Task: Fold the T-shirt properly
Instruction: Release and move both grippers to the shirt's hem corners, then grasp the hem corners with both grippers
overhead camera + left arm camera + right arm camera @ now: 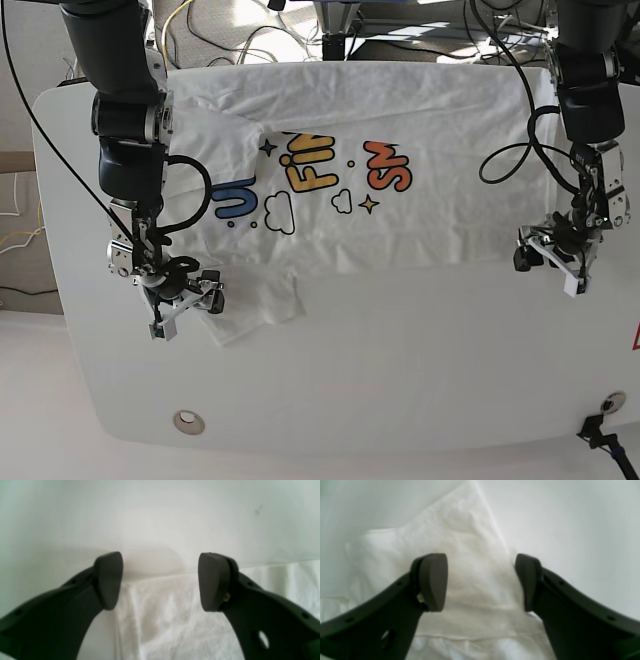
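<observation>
Here my two pincers hang low over the white table (330, 380), one at each side of the T-shirt (420, 150). The shirt lies spread across the far half of the table, print side up, with blue, yellow and orange-red bubble letters, small clouds and stars showing (part of the lettering is hidden under a fold near the collar side). Its far edge is folded back along most of the width, and one sleeve juts toward me at the base view's left.

My right gripper (481, 582) stands wide, nothing between its pads, poised above that jutting sleeve; through its wrist camera the white cloth fills the gap between the pads and runs to a point beyond them. My left gripper (160, 581) is likewise spread wide and empty, sitting at the shirt's opposite edge: its camera shows a cloth corner below and bare table beyond it. Whether either pincer touches the fabric, I cannot tell.
</observation>
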`<state>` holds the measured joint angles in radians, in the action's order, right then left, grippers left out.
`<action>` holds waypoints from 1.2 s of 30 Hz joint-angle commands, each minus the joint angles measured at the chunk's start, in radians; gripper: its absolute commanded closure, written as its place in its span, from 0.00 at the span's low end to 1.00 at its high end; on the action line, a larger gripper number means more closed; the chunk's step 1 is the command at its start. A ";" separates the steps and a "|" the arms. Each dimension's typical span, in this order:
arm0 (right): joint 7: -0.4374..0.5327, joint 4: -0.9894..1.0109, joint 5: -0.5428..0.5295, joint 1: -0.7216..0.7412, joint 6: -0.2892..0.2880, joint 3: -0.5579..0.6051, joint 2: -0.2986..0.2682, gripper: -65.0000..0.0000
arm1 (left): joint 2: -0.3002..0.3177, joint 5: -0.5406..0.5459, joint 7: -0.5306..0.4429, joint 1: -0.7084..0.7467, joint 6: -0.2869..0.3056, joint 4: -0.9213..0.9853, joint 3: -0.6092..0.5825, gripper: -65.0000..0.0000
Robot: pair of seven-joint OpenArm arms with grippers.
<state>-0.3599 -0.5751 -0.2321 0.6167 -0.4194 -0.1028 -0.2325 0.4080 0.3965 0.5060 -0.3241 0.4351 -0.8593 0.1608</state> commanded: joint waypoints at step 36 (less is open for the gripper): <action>0.052 -0.012 -0.006 0.061 0.030 0.002 0.048 1.00 | 0.061 0.006 -0.005 0.073 0.003 -0.107 0.003 0.32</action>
<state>-0.3332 -0.5735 -0.2314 0.6415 -0.3851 -0.0982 -0.1768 0.4522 0.3958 0.5110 -0.2302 0.4351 -0.9535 0.1581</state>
